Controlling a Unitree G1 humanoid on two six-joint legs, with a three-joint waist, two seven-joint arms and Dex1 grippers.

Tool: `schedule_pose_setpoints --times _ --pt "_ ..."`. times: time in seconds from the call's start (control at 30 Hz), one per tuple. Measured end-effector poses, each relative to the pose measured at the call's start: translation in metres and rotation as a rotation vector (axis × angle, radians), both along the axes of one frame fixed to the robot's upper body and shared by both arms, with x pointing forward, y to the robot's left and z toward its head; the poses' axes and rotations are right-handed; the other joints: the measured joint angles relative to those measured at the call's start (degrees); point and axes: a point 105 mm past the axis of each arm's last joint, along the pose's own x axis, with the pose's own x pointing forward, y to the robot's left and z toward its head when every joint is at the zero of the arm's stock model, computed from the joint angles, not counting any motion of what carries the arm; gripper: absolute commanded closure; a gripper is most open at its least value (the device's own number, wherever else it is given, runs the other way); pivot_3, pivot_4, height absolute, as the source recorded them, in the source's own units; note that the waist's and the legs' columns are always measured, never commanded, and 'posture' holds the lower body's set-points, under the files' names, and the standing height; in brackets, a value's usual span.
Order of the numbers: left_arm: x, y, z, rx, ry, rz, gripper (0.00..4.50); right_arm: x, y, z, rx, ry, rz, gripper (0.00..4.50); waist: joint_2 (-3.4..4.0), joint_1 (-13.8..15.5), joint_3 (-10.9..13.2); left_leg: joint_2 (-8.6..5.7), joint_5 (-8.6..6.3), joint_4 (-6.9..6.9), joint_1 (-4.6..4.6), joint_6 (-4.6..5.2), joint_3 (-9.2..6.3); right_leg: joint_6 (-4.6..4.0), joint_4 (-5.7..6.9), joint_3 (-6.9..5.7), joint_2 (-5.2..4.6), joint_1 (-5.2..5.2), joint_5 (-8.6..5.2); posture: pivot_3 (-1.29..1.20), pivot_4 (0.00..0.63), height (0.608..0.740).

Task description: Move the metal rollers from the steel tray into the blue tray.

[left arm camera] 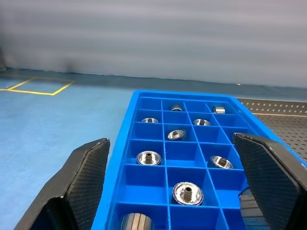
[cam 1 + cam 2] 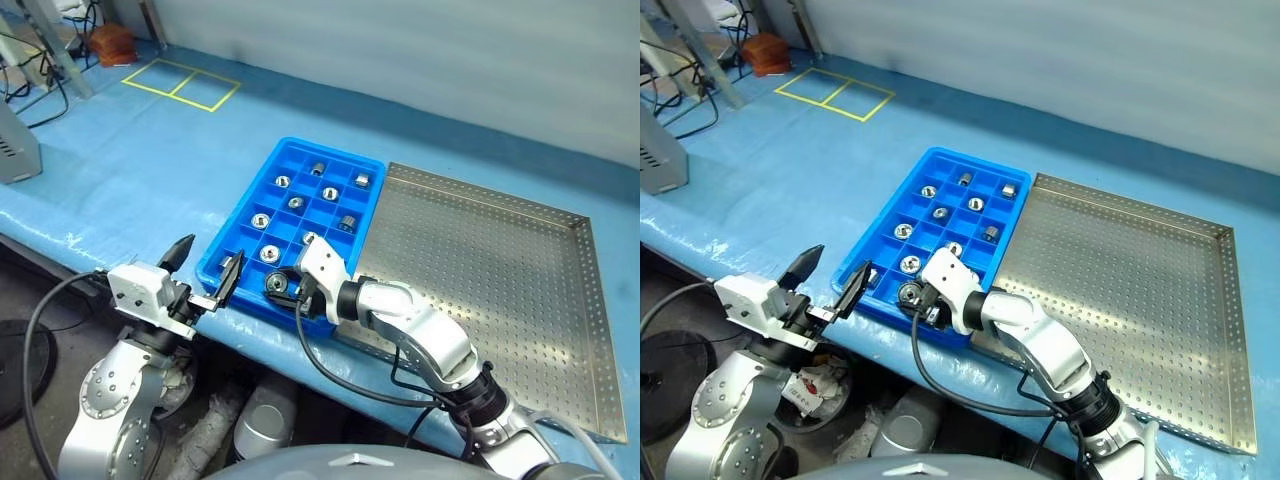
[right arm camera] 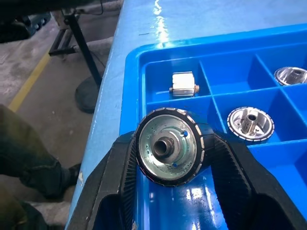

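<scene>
The blue tray (image 2: 330, 150) lies on the blue table, and several of its square compartments each hold one of the metal rollers (image 2: 268, 254). To its right, rim to rim, lies the steel tray (image 2: 480, 270) with its perforated floor. My right gripper (image 2: 280, 288) hangs over the blue tray's near corner. It is shut on a roller (image 3: 169, 146) with a dark ribbed rim and a centre hole, held just above a compartment. My left gripper (image 2: 215, 248) is open at the blue tray's near left end, its fingers (image 1: 81, 182) spread wide with nothing between them.
The table's front edge runs just below both grippers, with floor and a black stand (image 3: 79, 43) beyond it. Yellow tape squares (image 2: 180, 82) mark the far left of the table top. A grey box (image 2: 15, 150) and cables sit at the far left.
</scene>
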Motion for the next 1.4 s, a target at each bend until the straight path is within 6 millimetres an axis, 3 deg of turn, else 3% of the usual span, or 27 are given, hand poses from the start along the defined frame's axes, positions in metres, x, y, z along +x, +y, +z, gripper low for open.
schedule_pose_setpoints --times 0.27,0.53,0.73,0.9,1.27,1.4 --pt "0.005 -0.013 0.008 -0.010 -0.022 -0.088 0.00 -0.003 -0.010 -0.006 -0.029 0.041 -0.034 2.63 0.01 1.0 0.0 0.04 -0.06 0.01 0.00 -0.09 0.05 -0.01 0.01 -0.05 0.00 -0.01 -0.01 0.48 0.150 0.740" --pt "0.008 -0.016 0.009 0.004 -0.013 -0.128 0.00 -0.003 -0.009 -0.003 0.001 0.059 -0.073 0.03 0.01 0.4 0.0 0.06 -0.07 0.05 0.00 -0.11 0.04 -0.03 0.00 -0.09 0.01 0.02 -0.02 0.42 0.150 0.740" --pt "0.016 -0.022 0.011 0.007 -0.008 -0.190 0.00 -0.004 -0.016 0.009 0.028 0.001 -0.129 0.03 0.02 -1.1 0.0 0.06 -0.08 0.09 0.00 -0.12 0.04 -0.03 0.00 -0.10 0.00 0.03 -0.03 0.34 0.150 0.740" --pt "0.022 -0.029 0.013 0.010 -0.010 -0.251 0.00 -0.001 -0.032 0.020 0.053 -0.054 -0.218 0.03 0.03 -4.0 0.0 0.05 -0.07 0.09 0.00 -0.11 0.03 -0.02 -0.02 -0.08 0.00 0.09 -0.02 0.29 0.150 0.740" --pt "0.023 -0.038 0.011 0.007 0.011 -0.325 0.00 -0.001 -0.039 0.016 0.045 -0.049 -0.269 0.03 0.02 -12.2 0.0 0.04 -0.05 0.13 0.06 -0.08 -0.17 -0.02 0.04 -0.06 0.07 0.21 -0.02 0.29 0.150 0.740" --pt "0.022 -0.038 0.010 0.004 0.017 -0.328 0.00 -0.001 -0.038 0.016 0.044 -0.050 -0.269 0.03 0.02 -13.9 0.0 0.03 -0.04 0.15 0.06 -0.07 -0.23 -0.03 0.04 -0.06 0.07 0.23 -0.02 0.30 0.150 0.740"
